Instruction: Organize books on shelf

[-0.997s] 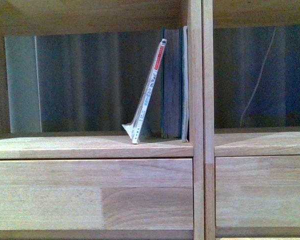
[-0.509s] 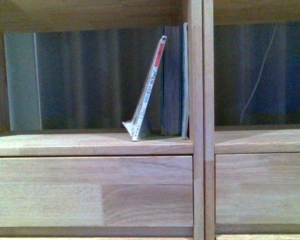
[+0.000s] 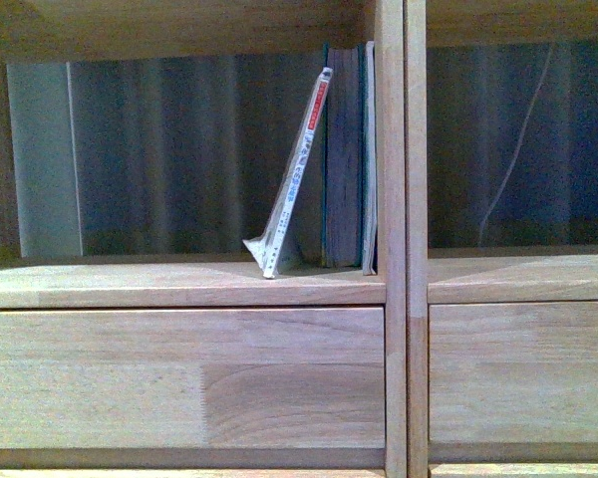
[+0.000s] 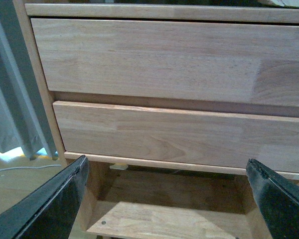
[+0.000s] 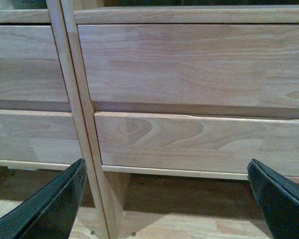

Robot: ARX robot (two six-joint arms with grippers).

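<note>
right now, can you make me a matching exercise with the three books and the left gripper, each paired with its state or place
Things:
1. white paperback
2. teal book
3. grey book
4. left gripper

States or places:
A. upright, right against the wooden divider
B. open, holding nothing, facing the drawer fronts
C. tilted, top resting on the book beside it
D. upright, between the other two books

Pairs: 1-C, 2-D, 3-A, 4-B
</note>
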